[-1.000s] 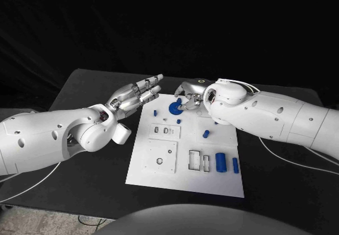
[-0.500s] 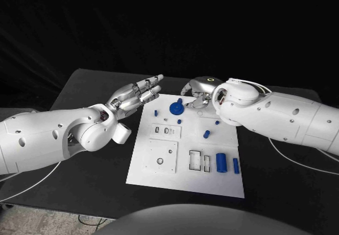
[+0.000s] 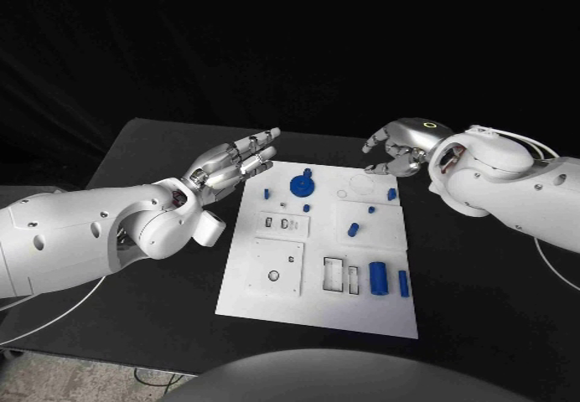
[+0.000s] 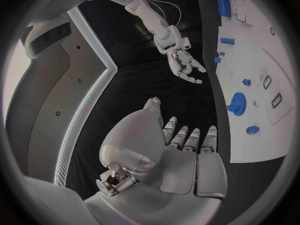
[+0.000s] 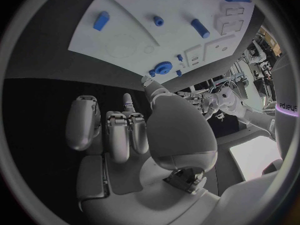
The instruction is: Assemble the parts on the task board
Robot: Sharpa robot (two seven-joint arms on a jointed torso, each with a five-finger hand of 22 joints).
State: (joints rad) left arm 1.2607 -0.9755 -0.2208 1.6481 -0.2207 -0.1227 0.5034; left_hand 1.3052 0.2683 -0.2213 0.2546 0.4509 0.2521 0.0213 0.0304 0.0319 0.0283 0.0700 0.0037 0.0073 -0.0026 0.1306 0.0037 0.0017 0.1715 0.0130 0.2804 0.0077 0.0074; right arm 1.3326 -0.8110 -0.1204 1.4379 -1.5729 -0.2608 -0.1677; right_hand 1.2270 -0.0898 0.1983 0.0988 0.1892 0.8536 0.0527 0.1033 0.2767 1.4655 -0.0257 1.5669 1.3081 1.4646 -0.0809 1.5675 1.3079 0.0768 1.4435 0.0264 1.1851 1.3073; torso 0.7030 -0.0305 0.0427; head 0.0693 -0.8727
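1. Two hands in play, both holding nothing. The left hand [image 3: 232,162] hangs flat with its fingers stretched out and apart, just off the far left corner of the white board [image 3: 324,251]. The right hand [image 3: 402,148] sits past the far right corner with its fingers loosely curled and spread, nothing in them.
2. One blue gear [image 3: 301,183] with a knob on top sits on the far part of the board, roughly between the two hands and touching neither.
3. Five small blue pegs that I can count on the far half: one by the left edge [image 3: 266,193], one just under the gear [image 3: 306,207], one near the right edge [image 3: 391,193], a tiny one [image 3: 371,208] and a slightly longer one [image 3: 353,229] more toward the middle.
4. Two bigger blue cylinders lie side by side near the right edge closer to the robot: a fat one [image 3: 378,277] and a thinner one [image 3: 402,283].
5. Hard to make out: the raised white blocks and slots on the board, since they're white on white. The faint round outline right of the gear is barely visible too.
6. Each arm gets cut off by its own side of the head view.
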